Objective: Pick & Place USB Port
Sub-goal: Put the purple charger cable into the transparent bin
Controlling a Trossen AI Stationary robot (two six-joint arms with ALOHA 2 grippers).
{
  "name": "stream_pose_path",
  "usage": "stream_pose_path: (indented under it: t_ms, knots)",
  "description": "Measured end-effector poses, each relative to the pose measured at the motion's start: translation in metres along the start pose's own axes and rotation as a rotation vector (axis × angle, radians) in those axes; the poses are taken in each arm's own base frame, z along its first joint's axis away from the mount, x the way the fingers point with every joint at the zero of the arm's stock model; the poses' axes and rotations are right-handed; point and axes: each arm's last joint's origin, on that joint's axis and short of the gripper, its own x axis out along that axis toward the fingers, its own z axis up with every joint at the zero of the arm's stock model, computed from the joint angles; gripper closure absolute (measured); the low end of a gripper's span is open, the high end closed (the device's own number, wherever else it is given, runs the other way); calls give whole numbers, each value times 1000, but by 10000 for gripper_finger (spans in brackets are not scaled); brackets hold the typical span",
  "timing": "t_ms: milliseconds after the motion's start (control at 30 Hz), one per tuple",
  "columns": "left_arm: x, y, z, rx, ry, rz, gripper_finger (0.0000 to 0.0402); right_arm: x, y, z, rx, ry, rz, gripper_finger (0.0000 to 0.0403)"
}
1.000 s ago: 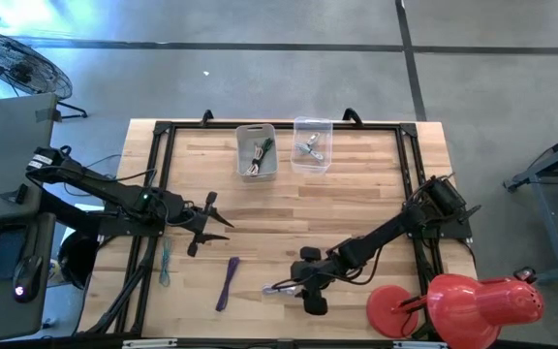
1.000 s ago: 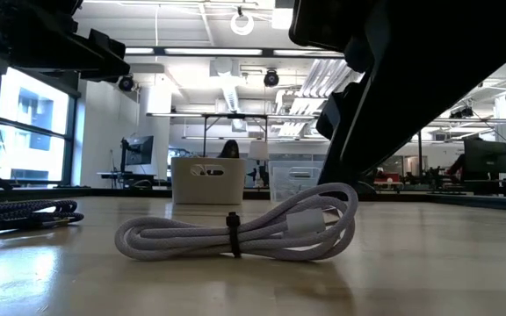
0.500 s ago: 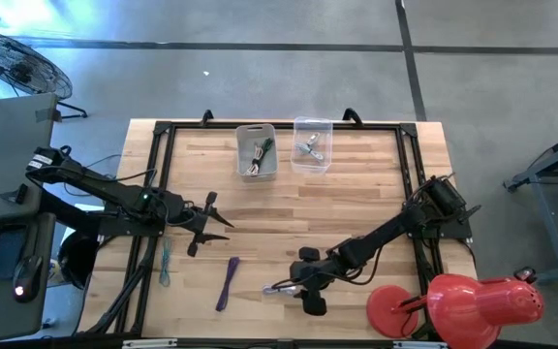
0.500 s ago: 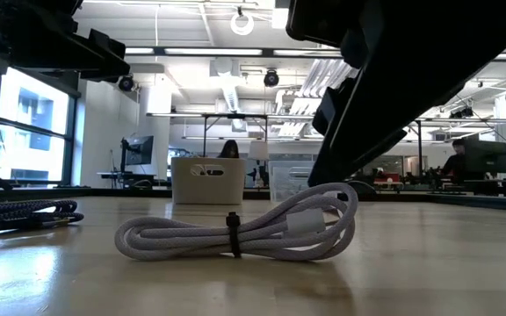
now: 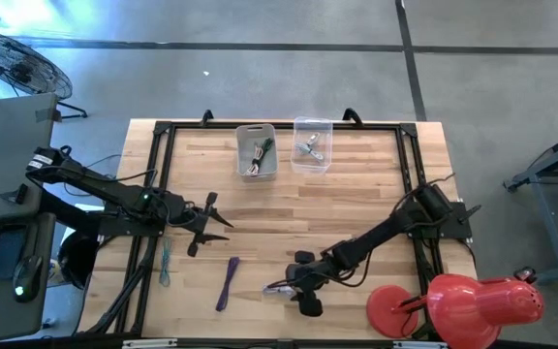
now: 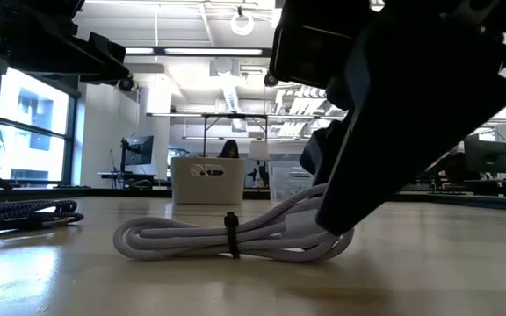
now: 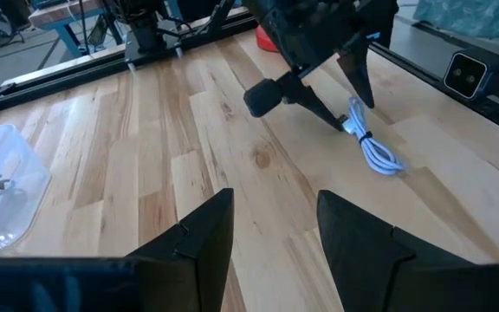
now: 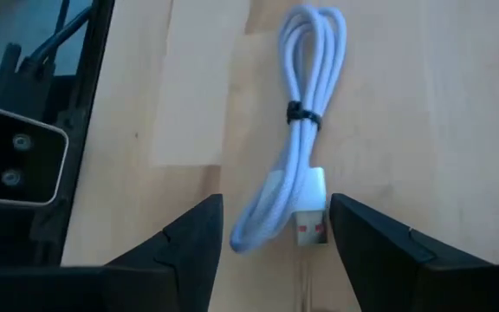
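A white USB cable [image 8: 294, 165], coiled and bound by a dark tie, is seen lying flat on the wooden table [image 5: 356, 208] near its front edge, right of centre in the high view. Its plug end, with a red insert showing, is pointed toward the right gripper [image 8: 274, 227], whose two dark fingers [image 8: 193, 247] are spread wide on either side of the plug end. No contact between the fingers and the cable is visible in the right wrist view. In the low view the same bundle [image 6: 235, 235] is shown resting on the tabletop, with the right gripper's dark bulk lowered over its plug end and still short of the table surface.

The right arm is stretched from the table's right edge toward the front centre, where the gripper [image 5: 299, 286] is placed over the cable [image 5: 277, 288].

A purple cable [image 5: 227, 282] is laid on the table to the left of the white one, well apart from it. Two bins are set side by side near the table's far edge: a grey bin [image 5: 256, 150] holding cables and a clear bin [image 5: 311, 144] holding small metal parts.

The left gripper [image 5: 201, 226] is held above the left part of the table, its fingers [image 7: 199, 238] parted and empty. A red lamp [image 5: 458, 301] is placed at the front right corner.
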Motion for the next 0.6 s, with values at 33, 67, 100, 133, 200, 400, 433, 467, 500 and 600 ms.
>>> stream_pose_path:
  t_ms: [33,67,100,133,200,400,433,467,500,600]
  knots:
    - [0,0,0,0,1,0,238,0,-1,1,-4,-6,-9,197]
    - [0,0,0,-2,2,0,238,0,-2,1,-8,-9,-15,198]
    - [0,0,0,-3,5,-1,238,0,-3,2,-10,-11,-19,201]
    - [0,0,-1,-4,6,-2,238,0,-4,2,-18,-13,-21,206]
    - [0,0,-1,-5,8,-4,238,0,-7,4,-14,-16,-30,225]
    - [0,0,-1,-6,8,-4,238,-1,-17,8,-15,-13,-55,352]
    - [0,0,-1,-5,8,-4,238,-1,-18,9,-32,-16,-61,373]
    - [0,0,-1,-5,8,-4,238,-1,-20,9,-47,-21,-68,383]
    - [0,0,-1,-5,8,-4,238,-1,-20,10,-58,-33,-86,383]
    - [0,0,-1,-5,8,-4,238,-2,-23,12,-74,-58,-140,381]
